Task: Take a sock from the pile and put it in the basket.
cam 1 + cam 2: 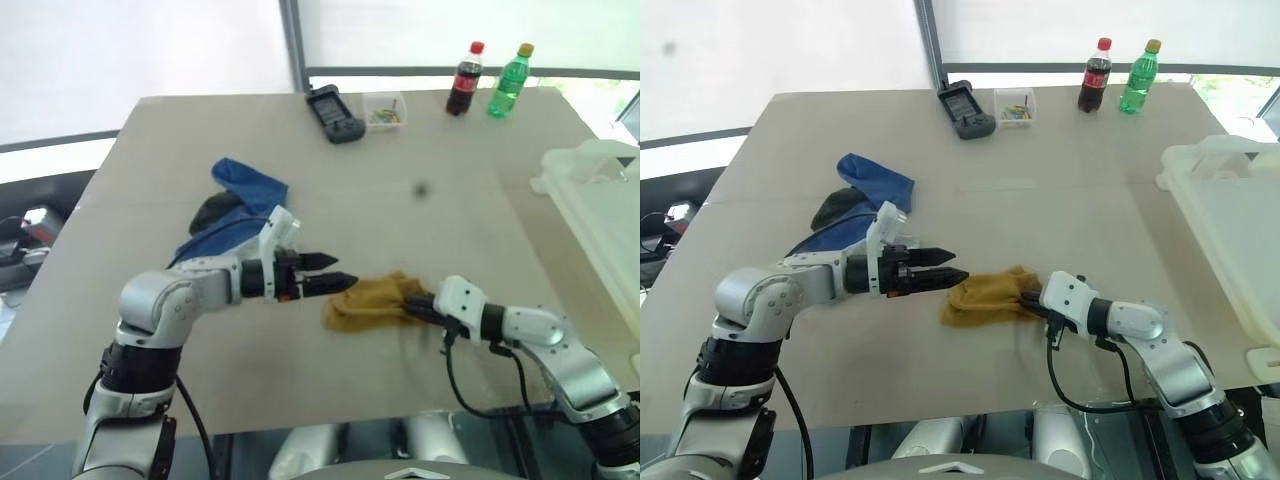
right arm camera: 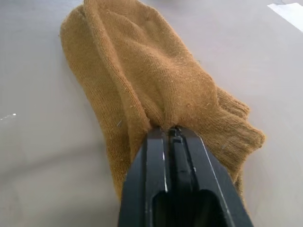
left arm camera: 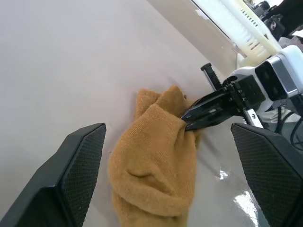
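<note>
One mustard sock (image 2: pixel 142 80) lies near the surface's (image 1: pixel 430 150) near edge, clamped in the right pincer (image 1: pixel 1032 298). The left pincer (image 1: pixel 335 271) hovers beside it, fingers apart. One blue sock (image 1: pixel 245 185) and one black sock (image 1: pixel 212 210) lie toward the left edge. One basket (image 1: pixel 1230 220) sits at the right edge; two bottles (image 1: pixel 464 79) stand at the far edge.
</note>
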